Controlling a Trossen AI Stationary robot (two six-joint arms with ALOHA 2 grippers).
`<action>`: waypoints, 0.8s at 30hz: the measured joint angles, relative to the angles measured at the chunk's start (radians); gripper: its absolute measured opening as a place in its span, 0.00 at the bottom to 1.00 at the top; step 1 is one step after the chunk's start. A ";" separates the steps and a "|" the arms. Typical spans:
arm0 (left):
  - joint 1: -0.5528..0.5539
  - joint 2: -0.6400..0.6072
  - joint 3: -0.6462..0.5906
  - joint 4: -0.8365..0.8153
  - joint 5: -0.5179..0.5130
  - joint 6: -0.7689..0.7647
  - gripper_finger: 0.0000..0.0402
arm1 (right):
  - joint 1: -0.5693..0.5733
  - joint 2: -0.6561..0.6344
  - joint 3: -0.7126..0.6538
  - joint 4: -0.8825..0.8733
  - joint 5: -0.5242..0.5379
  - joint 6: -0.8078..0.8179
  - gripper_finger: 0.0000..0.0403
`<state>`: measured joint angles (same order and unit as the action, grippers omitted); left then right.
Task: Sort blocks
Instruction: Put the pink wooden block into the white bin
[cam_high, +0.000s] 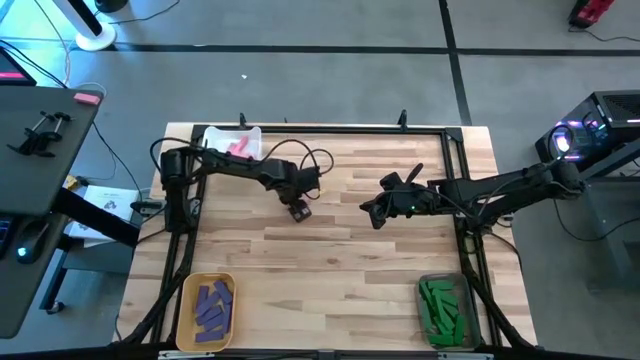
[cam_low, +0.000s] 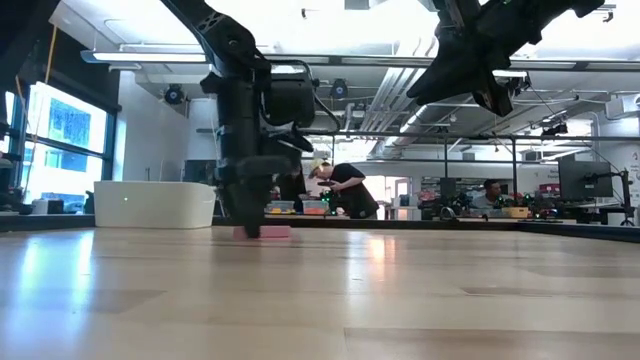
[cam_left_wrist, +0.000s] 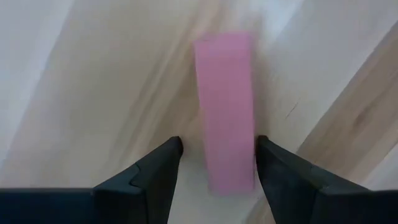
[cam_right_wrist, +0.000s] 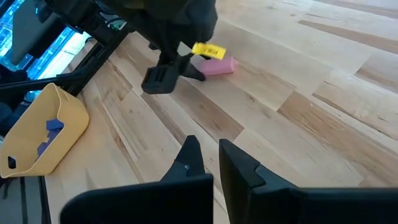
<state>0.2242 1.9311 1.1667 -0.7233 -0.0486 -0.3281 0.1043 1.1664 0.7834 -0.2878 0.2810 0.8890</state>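
One pink block (cam_left_wrist: 225, 106) lies flat on the wooden table (cam_high: 340, 260), left of centre; it also shows in the low view (cam_low: 264, 232). My left gripper (cam_left_wrist: 217, 149) points straight down over the block's near end, open, one finger on each long side. My right gripper (cam_right_wrist: 206, 155) hangs shut above the table's centre right (cam_high: 372, 212) and holds nothing. Other pink blocks lie in the white bin (cam_high: 235, 143), purple ones in the yellow bin (cam_high: 207, 310), green ones in the clear bin (cam_high: 447, 310). My left gripper stands astride the pink block from above, its fingers across the block near one end. One finger (cam_left_wrist: 273, 165) is right against the block's long side (cam_left_wrist: 251, 155); I cannot tell whether it touches. The other finger (cam_left_wrist: 163, 163) stands apart from the block.
The white bin sits at the far left corner, the yellow bin at the near left, the clear bin at the near right. A black frame (cam_high: 455, 180) runs along the table's edges. Bare wood lies between the bins. People work in the room beyond (cam_low: 345, 190).
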 joint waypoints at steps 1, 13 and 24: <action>-0.004 -0.004 0.000 -0.024 -0.015 0.023 0.49 | 0.000 0.000 0.000 0.000 0.000 0.000 0.00; 0.001 -0.193 -0.012 -0.033 -0.046 0.161 0.03 | 0.000 0.000 0.000 -0.001 0.006 -0.004 0.00; 0.063 -0.386 -0.010 0.093 -0.024 0.217 0.08 | 0.000 0.000 -0.001 0.005 0.011 -0.008 0.00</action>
<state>0.2868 1.5456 1.1572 -0.6306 -0.0727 -0.1110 0.1043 1.1664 0.7826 -0.2829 0.2924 0.8810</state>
